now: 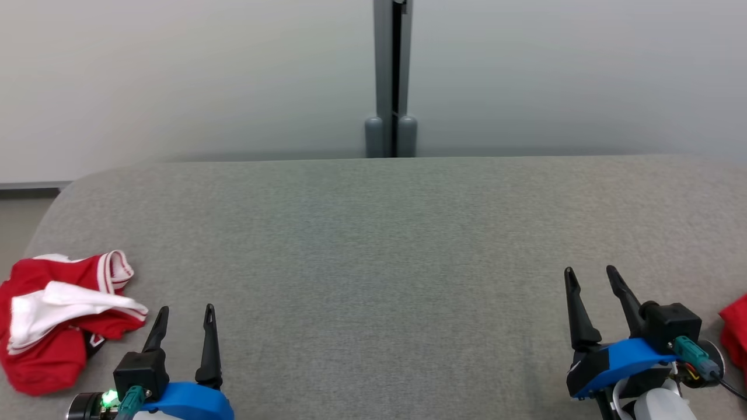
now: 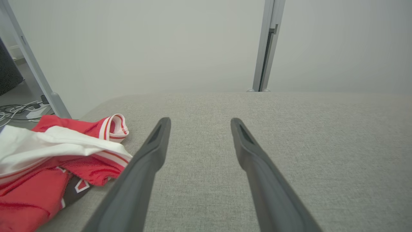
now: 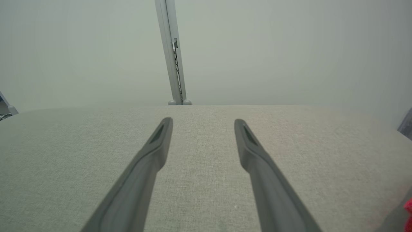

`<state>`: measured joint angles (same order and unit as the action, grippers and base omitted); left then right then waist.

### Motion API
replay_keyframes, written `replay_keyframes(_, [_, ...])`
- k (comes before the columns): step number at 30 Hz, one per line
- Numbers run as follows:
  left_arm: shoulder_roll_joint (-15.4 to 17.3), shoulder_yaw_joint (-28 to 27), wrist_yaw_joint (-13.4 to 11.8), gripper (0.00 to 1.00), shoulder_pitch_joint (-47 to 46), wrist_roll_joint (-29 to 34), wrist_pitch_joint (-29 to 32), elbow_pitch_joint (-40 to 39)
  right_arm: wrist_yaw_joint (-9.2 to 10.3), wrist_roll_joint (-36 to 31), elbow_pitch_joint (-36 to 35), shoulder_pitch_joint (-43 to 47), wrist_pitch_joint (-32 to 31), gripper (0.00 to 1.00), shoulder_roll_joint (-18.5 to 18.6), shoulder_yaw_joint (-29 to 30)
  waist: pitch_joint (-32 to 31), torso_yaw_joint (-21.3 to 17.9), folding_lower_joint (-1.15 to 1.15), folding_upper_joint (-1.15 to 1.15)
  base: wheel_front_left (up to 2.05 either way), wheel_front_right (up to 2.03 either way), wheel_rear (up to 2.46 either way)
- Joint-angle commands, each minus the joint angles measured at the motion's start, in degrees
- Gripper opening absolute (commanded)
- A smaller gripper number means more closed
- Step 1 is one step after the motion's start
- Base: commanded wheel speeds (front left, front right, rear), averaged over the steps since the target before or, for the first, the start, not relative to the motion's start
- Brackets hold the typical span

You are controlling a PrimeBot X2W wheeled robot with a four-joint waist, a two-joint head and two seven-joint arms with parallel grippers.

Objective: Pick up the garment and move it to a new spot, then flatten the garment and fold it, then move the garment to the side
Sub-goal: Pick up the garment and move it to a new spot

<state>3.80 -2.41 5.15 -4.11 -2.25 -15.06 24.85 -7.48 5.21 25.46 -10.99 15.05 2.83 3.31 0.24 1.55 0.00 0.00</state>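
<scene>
Looks like a robotics lab test bay. Boxed in by plain pale partition panels joined at a grey metal post. Set up around a grey fabric-covered tabletop. Trailing loose cables and a power strip across the bare floor.

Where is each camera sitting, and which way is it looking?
Head view: on the head, looking forward and down at the grey fabric surface; open left hand and right hand show below.
Left wrist view: on that wrist, along its dark fingers; crumpled red and white garment beside them.
Right wrist view: on that wrist, along its fingers.
All three share the grey upright post.
</scene>
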Motion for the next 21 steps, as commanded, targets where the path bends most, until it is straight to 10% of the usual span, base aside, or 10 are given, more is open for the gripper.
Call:
replay_keyframes(1, [0.2,-0.1,0.0,1.00,-0.1,0.2,-0.2,-0.1,-0.01,0.2,0.2,1.0,0.2,1.00,0.1,-0.3,0.2,0.9,0.00,0.00,0.00,0.00,0.00])
replay_keyframes(21, [0.5,-4.4,-0.6,1.00,0.7,-0.7,-0.2,0.7,-0.01,2.5,3.5,-1.0,0.2,1.00,0.2,-5.0,2.1,21.4,0.00,0.00,0.00,0.00,0.00])
